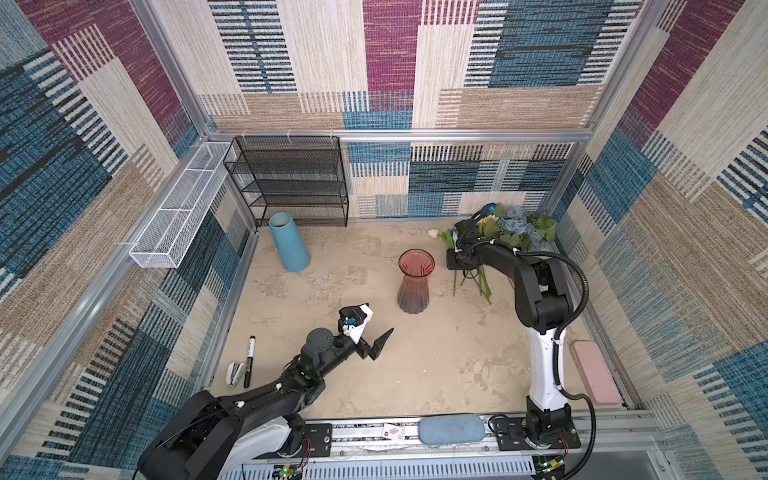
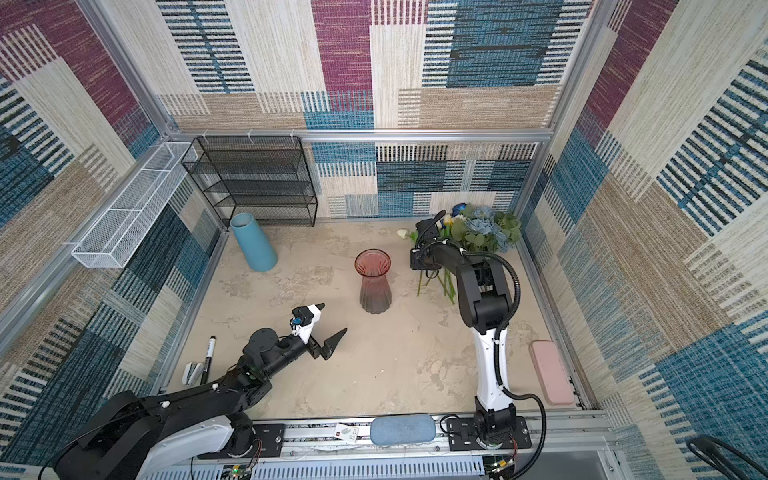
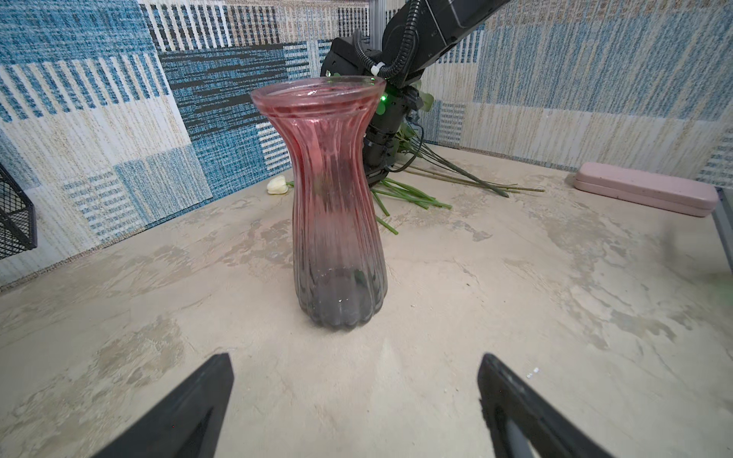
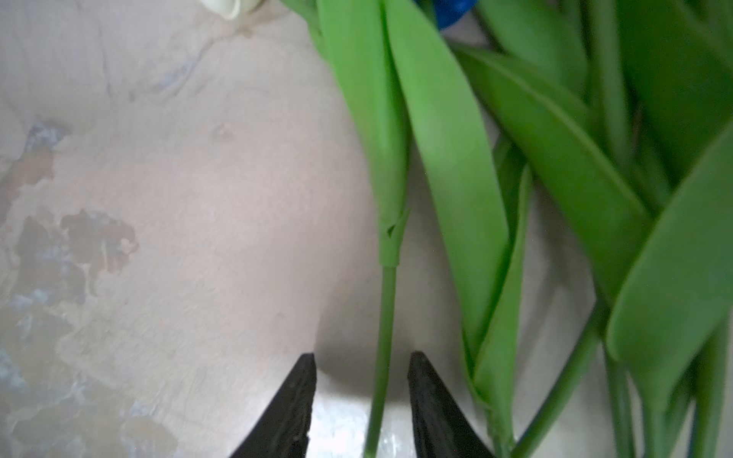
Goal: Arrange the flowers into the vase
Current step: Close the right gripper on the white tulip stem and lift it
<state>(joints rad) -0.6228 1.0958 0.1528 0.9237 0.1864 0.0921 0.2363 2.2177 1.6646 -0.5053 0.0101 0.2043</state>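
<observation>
Left gripper (image 3: 355, 357) is gaping before the empty ribbed pink-grey glass vase (image 3: 337, 198); right gripper (image 4: 361, 354), part-spread, is straddling one green flower stem (image 4: 384, 317).

Glossy ribbed glass vase (image 3: 337, 198), matt mottled tabletop (image 3: 515, 317), blk metal-mesh shelf (image 1: 291, 183)

mottled table (image 1: 436, 365) with vase (image 1: 415, 286), flowers (image 1: 517, 232), marker (image 1: 250, 359)

Twin overhead views (sharing vase (image 1: 416, 286)), wrists close
</observation>
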